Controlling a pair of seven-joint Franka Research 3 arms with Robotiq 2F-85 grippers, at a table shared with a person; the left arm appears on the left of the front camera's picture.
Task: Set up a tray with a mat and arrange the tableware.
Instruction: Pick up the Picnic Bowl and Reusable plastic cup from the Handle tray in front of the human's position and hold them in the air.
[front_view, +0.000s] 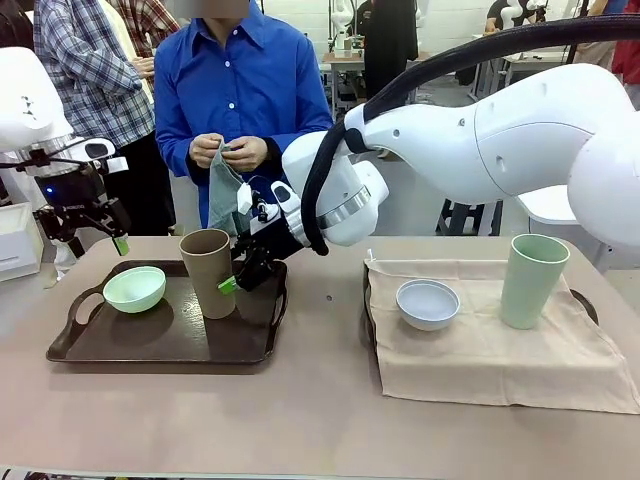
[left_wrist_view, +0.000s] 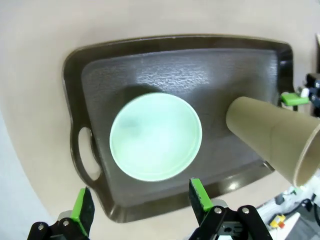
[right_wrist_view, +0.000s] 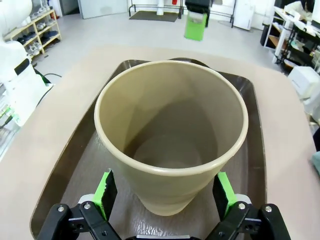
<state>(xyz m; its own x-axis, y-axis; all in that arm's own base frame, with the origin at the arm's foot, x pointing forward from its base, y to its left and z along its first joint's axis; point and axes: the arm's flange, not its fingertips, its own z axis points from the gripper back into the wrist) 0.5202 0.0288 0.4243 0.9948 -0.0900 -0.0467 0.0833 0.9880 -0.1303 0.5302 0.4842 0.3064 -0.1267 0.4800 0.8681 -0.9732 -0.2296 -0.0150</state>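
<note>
Desk: Tan tabletop (front_view: 300, 430) up front. What sits on it, left to right?

Floor: Your left gripper (front_view: 92, 240) hangs with its fingers spread, holding nothing, above the left end of a dark tray (front_view: 170, 335). On that tray are a mint bowl (front_view: 134, 288) and, just beside it, a tan cup (front_view: 208, 272) standing upright. Your right gripper (front_view: 235, 280) reaches in from the right and straddles the cup low down, fingers apart, with a gap showing on each side. Further right, a beige cloth mat (front_view: 480, 360) covers a second tray (front_view: 590, 303) and carries a white bowl (front_view: 428, 303) and a pale green cup (front_view: 533, 280).

Desk: How will the tan cup handle?

Floor: It is empty and stiff-walled, and likely light. Its matte sides widen toward the rim, so it should wedge between your pads rather than slide down. Take it across the middle of the wall on opposite sides, and squeeze gently.

Desk: And the setting?

Floor: The tray floor is textured; the table is smooth and flat. Across it, a person in a blue shirt (front_view: 240, 90) holds a grey cloth (front_view: 225, 185) in both hands. Beyond lie an open workshop floor (right_wrist_view: 125, 30) and shelves (right_wrist_view: 42, 25).
</note>
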